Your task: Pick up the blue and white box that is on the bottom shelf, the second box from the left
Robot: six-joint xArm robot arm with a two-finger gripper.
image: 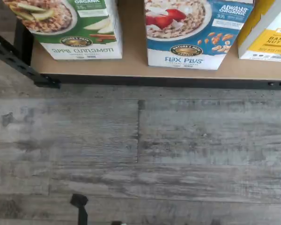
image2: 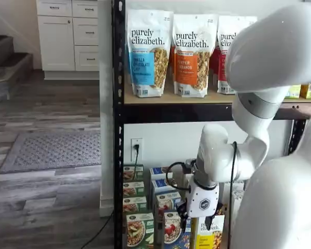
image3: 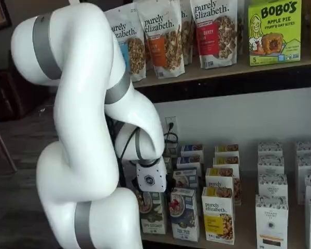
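Now my gripper (image2: 194,224) hangs with fingers spread, empty, and the upright blue and white box (image3: 185,213) stands just ahead of them.

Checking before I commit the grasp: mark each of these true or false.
1. The Flax Plus box stands on the bottom shelf, between the Apple Cinnamon box and a yellow box. True.
2. The gripper is shut on the Flax Plus box. False: it is open, with no box between its fingers.
3. The Flax Plus box lies flat on the floor. False: it stands upright on the shelf board.
4. Purely elizabeth granola bags stand on the shelf above. True.
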